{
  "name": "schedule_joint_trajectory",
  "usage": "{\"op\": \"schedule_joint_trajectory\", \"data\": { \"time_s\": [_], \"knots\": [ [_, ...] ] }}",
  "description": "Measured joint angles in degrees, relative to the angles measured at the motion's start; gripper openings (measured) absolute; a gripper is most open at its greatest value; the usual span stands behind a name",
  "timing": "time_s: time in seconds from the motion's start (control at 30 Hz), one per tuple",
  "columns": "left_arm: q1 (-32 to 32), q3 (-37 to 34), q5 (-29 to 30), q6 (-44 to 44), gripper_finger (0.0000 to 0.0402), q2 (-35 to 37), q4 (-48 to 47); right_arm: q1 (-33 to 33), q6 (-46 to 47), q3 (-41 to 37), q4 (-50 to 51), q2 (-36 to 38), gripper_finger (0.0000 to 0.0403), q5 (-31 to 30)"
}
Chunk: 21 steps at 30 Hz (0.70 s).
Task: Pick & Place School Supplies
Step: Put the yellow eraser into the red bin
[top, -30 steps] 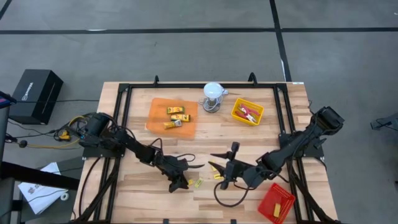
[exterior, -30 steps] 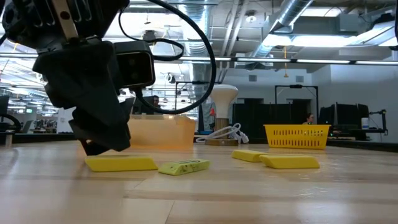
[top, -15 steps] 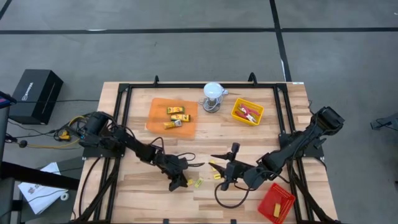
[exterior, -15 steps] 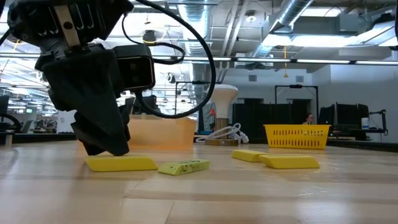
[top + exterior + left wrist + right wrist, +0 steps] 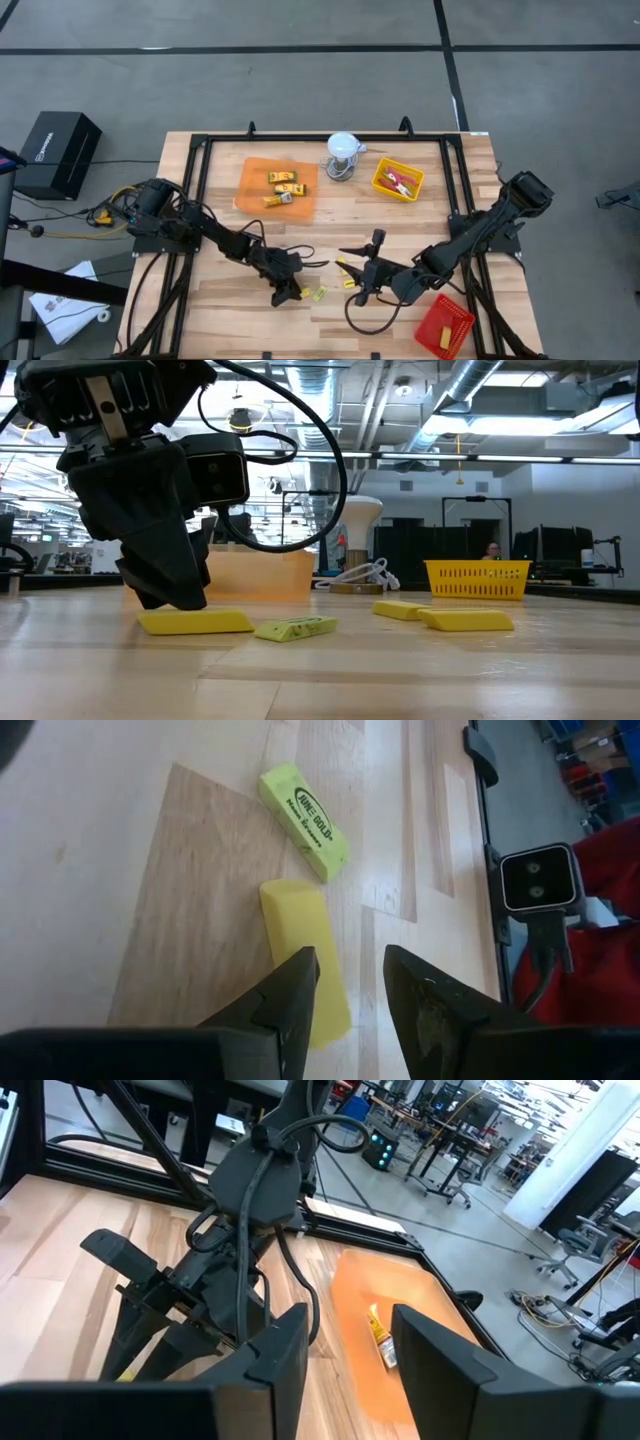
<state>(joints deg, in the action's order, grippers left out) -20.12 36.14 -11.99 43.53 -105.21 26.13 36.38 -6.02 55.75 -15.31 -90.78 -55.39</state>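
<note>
A plain yellow block lies flat on the wooden table near its front, with a yellow packet with a dark label just beyond it. Both also show in the low view, the block and the packet. My left gripper is open and stands low over the block's near end, one finger on each side of it. My right gripper is open and empty. It hovers to the right of the left gripper, and two more yellow blocks lie by it. My left gripper comes at the plain yellow block's near end from above, slanting, with its open fingers along the block. The block lies flat on the table. I cannot tell whether the fingers touch it.
An orange tray with several yellow packets lies at the back left. A yellow basket with red-handled tools and a white domed object stand at the back. A red basket stands at the front right. A black frame rims the table.
My left gripper has sunk a little over the plain yellow block. The blocks and the packet have stayed where they were.
</note>
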Motion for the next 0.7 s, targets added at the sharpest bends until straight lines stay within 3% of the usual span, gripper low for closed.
{"op": "schedule_joint_trajectory", "data": {
  "time_s": [0.7],
  "knots": [
    [2.29, -0.07, 0.59, -3.68, 0.0123, 0.2, -3.86, 0.0, 0.0, 0.0, 0.24, 0.0, 0.0135, 0.04]
  ]
}}
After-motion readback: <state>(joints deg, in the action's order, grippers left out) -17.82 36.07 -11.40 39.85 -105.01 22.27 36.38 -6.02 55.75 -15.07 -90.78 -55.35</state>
